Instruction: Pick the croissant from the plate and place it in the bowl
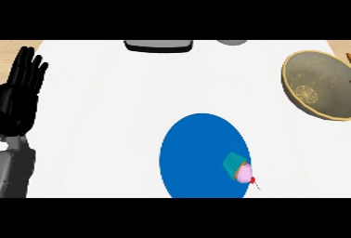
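Head view, looking steeply down on the white counter (103, 116). My left hand (21, 100) shows at the left edge, fingers straight and pointing up, holding nothing; it is resting there, well apart from everything else. My right hand is nowhere in view, so I cannot tell what its fingers are doing. The blue plate (195, 153) sits low in the centre. On its right rim lies the only item on it, and it does not read as a croissant: what I see is a cupcake (238, 168) tipped on its side, teal wrapper toward the plate's middle, pink icing and a small red cherry pointing out over the rim. The task names a croissant; I note the mismatch and do not treat this item as the one to be moved. The bowl (319, 86) is at the upper right, brownish with a pale rim, partly cut by the view's edge, well apart from the plate, and I see nothing inside it. At the top edge a dark grey object (158, 45) and a smaller grey shape (233, 42) are cut off; I cannot identify them. Progress as I judge it: the croissant has been picked up and brought to the bowl. The cupcake is on the plate, untouched, with no hand near it. Only lowering it into the bowl and release remain.
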Robot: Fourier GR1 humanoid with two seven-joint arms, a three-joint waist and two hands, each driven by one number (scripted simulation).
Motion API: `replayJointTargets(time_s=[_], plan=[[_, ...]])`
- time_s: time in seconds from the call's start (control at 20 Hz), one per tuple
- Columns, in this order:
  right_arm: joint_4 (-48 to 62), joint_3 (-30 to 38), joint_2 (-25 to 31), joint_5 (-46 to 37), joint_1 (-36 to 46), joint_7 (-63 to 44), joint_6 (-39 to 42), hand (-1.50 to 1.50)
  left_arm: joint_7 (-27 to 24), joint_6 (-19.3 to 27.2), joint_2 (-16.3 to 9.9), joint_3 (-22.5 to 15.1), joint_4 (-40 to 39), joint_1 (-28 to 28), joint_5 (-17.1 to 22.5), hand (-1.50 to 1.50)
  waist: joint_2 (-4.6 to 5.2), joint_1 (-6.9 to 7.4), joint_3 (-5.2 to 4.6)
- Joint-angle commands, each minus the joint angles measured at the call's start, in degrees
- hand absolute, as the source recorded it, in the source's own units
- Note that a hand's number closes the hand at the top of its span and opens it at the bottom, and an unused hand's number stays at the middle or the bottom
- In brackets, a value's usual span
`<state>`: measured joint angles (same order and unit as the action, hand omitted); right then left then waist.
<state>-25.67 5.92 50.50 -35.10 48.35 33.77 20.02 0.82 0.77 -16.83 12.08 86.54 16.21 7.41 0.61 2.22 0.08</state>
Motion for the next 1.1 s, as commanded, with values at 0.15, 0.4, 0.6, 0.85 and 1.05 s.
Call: replayJointTargets(time_s=[0.15,0.4,0.6,0.85,1.05], plan=[[9.79,1.24,-6.46,-1.59,1.98,-6.31,-5.89,-1.50,-2.72,-0.64,0.12,0.85,-2.75,0.23,0.10,0.00,0.20,-0.18,0.02],[14.38,5.97,-10.03,3.12,3.07,-5.58,-4.32,-1.50,-0.63,0.93,1.77,-0.93,-0.71,0.02,-0.94,0.00,0.28,0.31,0.11],[15.83,11.55,-10.15,8.46,3.93,-2.45,-4.46,-1.50,-2.60,-0.92,0.77,-0.03,-2.20,0.46,0.02,0.00,0.63,0.75,0.17],[15.55,18.03,-6.53,14.24,4.33,-0.37,-7.57,-1.50,-0.70,0.02,-0.91,1.23,-2.38,1.75,-0.48,0.00,0.45,0.07,0.15],[17.73,22.46,-2.78,18.03,3.85,-2.68,-8.39,-1.50,-0.70,-0.49,-0.16,0.87,-1.74,1.76,0.31,0.00,0.60,0.37,0.19]])
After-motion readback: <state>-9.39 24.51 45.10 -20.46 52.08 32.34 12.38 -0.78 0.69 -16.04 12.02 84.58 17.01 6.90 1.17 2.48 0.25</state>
